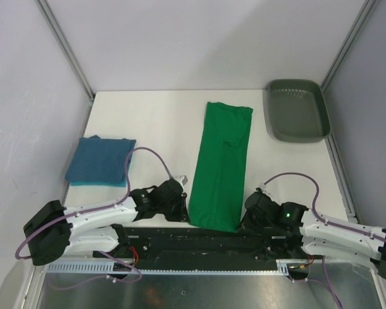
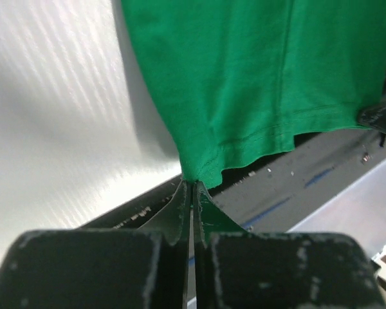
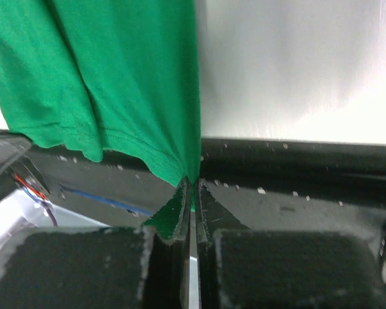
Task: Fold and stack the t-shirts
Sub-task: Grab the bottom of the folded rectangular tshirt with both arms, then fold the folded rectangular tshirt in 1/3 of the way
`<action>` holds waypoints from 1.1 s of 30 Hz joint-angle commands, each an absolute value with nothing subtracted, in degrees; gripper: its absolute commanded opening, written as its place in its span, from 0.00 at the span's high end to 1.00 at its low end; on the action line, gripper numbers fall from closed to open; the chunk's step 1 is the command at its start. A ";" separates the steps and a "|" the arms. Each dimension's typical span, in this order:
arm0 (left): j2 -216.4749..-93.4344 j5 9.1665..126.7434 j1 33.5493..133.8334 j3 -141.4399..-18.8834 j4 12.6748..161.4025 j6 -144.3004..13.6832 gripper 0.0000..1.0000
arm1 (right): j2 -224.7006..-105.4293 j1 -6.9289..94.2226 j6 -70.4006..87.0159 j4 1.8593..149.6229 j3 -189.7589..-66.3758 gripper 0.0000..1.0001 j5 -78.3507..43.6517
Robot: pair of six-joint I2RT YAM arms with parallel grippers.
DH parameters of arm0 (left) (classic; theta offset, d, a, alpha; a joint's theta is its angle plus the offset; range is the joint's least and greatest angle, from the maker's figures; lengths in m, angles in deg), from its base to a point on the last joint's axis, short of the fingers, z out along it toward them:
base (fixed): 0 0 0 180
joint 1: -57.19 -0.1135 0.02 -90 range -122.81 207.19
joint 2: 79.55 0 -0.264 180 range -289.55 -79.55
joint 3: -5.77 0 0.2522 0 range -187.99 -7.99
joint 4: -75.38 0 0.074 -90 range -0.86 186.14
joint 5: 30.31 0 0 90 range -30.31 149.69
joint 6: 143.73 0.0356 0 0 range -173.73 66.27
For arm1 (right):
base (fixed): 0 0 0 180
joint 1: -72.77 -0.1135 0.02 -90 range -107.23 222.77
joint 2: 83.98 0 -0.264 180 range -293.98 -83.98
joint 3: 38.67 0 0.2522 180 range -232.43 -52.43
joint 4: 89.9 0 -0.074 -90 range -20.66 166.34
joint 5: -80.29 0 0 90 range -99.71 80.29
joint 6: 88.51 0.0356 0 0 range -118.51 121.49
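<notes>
Gripping the green shirt [image 1: 220,166] by both near corners. Pinching the near-left corner in the left gripper [image 2: 192,187], with the jaws pressed almost flat together on a tuck of hem. Pinching the near-right corner in the right gripper [image 3: 192,183] the same way, with the jaws closed on green cloth and only a sliver of gap between them. Lying as a long, narrow folded strip down the middle of the table [image 1: 154,122], running from the near edge toward the far side and leaning slightly right at the far end. Showing a stitched hem along the near end, sagging between the two pinched corners and reaching over the dark base plate [image 1: 199,239] at the table's near edge.

Leaving bare white table along both long sides of the strip, wider on the left, and a little more beyond the far end.

Resting well apart to the left, near the left table edge: blue shirt [image 1: 101,161], folded flat into a squarish pad. Sitting at the far right corner, near the strip's far end but apart from it: tray [image 1: 298,109]. Crowding the near edge: both arms, low and angled inward, with a purple cable looping above each wrist.
</notes>
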State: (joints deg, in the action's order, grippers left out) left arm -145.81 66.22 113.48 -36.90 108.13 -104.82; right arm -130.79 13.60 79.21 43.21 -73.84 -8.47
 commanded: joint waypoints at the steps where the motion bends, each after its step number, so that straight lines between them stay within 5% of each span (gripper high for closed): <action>1: -139.92 66.53 115.65 -35.56 109.61 -108.81 1.00 | -126.33 8.72 83.84 33.25 -75.51 1.00 -5.63; 6: -138.28 63.47 115.59 -40.37 111.80 -107.74 1.00 | -125.05 9.38 81.22 28.48 -81.55 1.00 -1.71; 13: -145.59 60.82 111.47 -52.23 112.43 -102.82 1.00 | -132.83 24.55 66.01 32.32 -89.81 1.00 -3.27; 33: -186.69 57.53 95.31 -90.97 111.04 -90.60 1.00 | -171.99 53.46 46.92 58.04 -112.69 1.00 -6.86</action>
State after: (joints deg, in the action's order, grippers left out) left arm -183.14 58.66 97.86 -85.20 112.12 -93.87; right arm -167.86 49.90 50.14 52.59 -109.45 -5.85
